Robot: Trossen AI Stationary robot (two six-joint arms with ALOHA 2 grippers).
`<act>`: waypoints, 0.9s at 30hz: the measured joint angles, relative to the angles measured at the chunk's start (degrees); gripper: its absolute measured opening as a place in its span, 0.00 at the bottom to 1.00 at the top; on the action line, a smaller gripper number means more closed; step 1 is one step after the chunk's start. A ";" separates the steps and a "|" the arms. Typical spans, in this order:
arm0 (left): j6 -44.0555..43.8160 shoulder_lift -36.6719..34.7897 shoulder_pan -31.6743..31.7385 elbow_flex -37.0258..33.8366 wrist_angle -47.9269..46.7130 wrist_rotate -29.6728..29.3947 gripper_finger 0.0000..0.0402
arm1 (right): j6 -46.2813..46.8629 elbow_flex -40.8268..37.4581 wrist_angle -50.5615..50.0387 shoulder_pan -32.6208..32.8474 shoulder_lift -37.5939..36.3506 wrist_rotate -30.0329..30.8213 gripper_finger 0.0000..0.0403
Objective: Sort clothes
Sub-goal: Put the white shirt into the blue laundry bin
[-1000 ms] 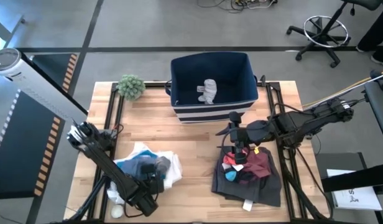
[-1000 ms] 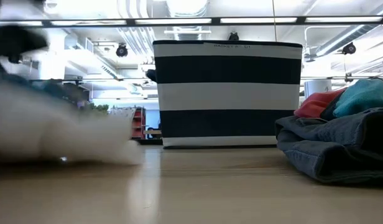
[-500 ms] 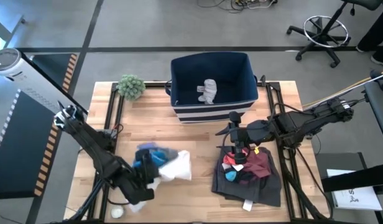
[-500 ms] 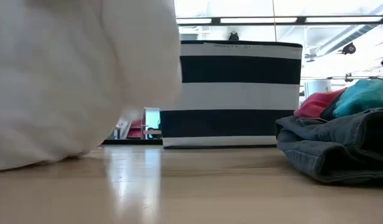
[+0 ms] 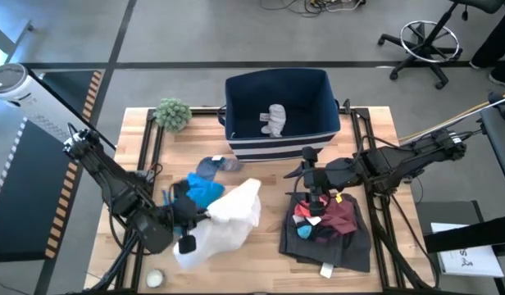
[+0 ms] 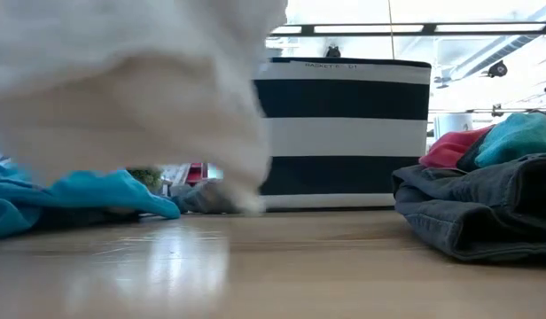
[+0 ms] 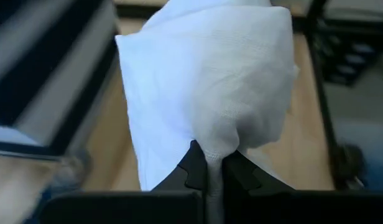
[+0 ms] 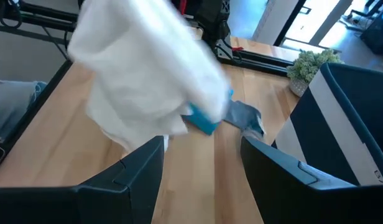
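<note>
The large white garment [image 5: 224, 221] is soft, light and limp; it drapes from one bunched fold, so pinching a gathered fold looks adequate. It hangs above the table's left half, long axis running diagonally from near the left gripper [image 7: 207, 168] toward the striped bin [image 5: 277, 115]. The left gripper's fingers are closed on that fold. The blue garment [image 5: 202, 191] and grey piece [image 5: 213, 166] lie beneath. The right gripper [image 5: 314, 201] hovers, fingers spread and empty, over the dark pile [image 5: 326, 233].
</note>
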 joint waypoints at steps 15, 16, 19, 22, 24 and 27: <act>32.67 -6.58 13.54 -0.50 20.29 -4.97 0.00 | -1.65 -0.07 0.02 0.78 -0.02 0.02 0.36; 35.64 -6.78 15.14 -0.50 22.42 -3.19 0.00 | -2.16 -0.33 0.18 0.98 -0.04 0.02 0.31; 43.07 -7.43 20.41 -0.52 28.57 3.29 0.00 | -3.01 -1.72 0.07 1.25 -0.06 -0.01 0.11; 48.27 -8.07 26.22 -0.52 34.41 11.84 0.00 | -2.88 -3.98 1.18 1.75 -0.06 0.02 0.03; 50.18 -8.58 30.13 -0.41 37.40 17.66 0.00 | -2.39 -5.76 3.69 2.65 -0.11 -0.02 0.02; 51.73 -8.82 35.95 1.36 38.92 25.11 0.00 | -2.16 -8.37 7.38 4.57 -0.15 -0.07 0.00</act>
